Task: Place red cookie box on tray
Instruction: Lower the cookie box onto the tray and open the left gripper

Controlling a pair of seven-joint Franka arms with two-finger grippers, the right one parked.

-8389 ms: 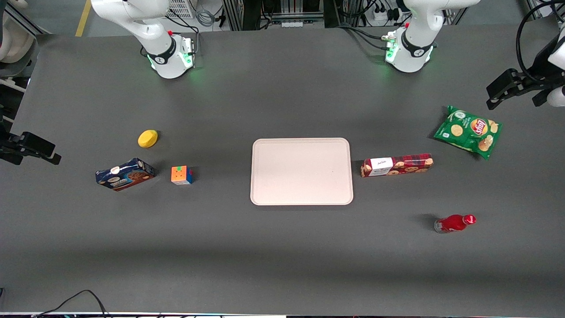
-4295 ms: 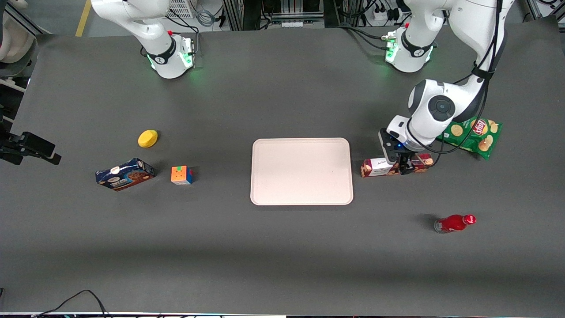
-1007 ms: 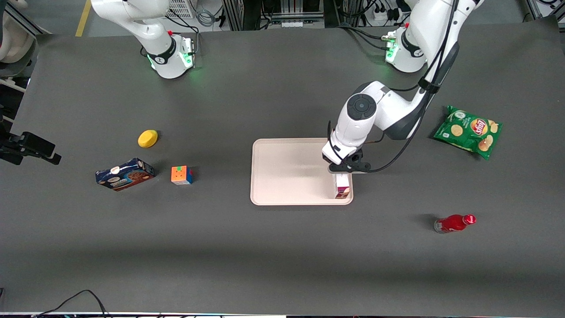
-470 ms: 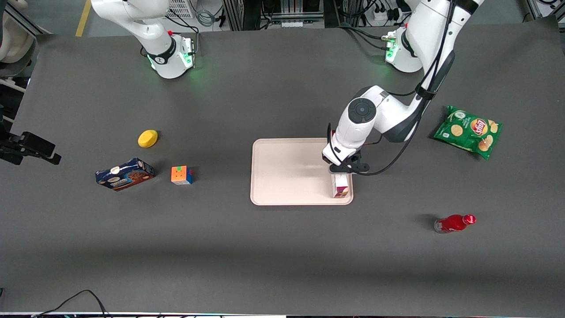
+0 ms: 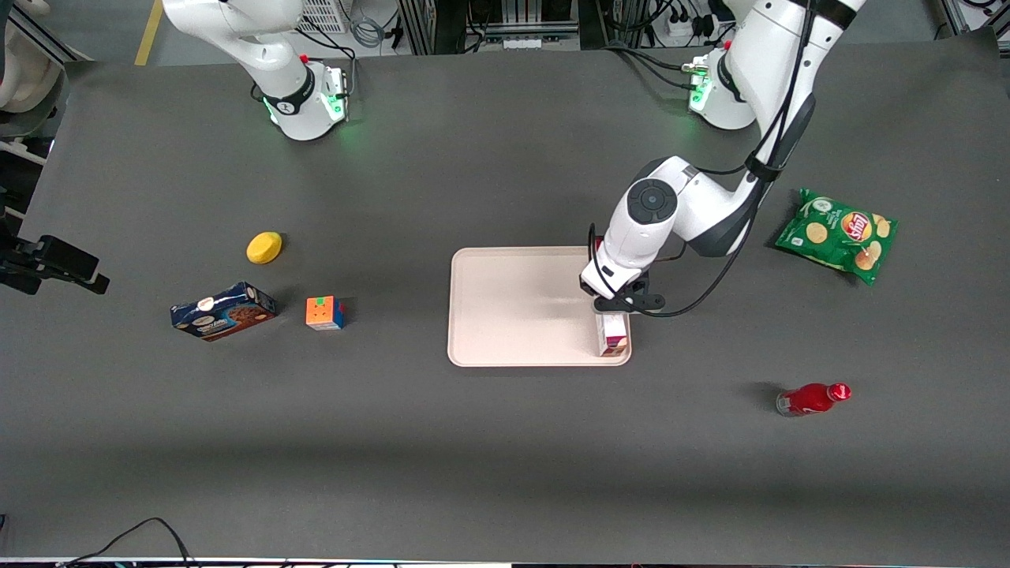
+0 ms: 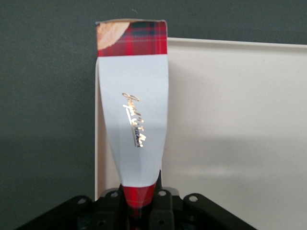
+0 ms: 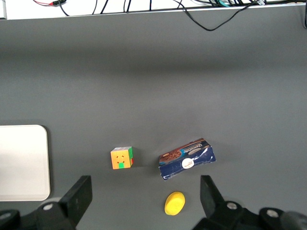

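The left arm's gripper [image 5: 618, 304] hangs over the tray [image 5: 513, 308], at its edge toward the working arm's end of the bench [image 5: 473, 442]. Its fingers [image 6: 163, 203] pinch the red cookie box [image 5: 612, 334], which points lengthwise toward the front camera. In the wrist view the box's [image 6: 133, 120] white label panel faces the camera, and the carton runs along the tray's [image 6: 230, 120] rim. A red bottle [image 5: 811, 398] lies on the bench nearer the front camera, well apart.

Glossy white arm [image 5: 685, 207], black cables, black end effector [image 5: 618, 309]
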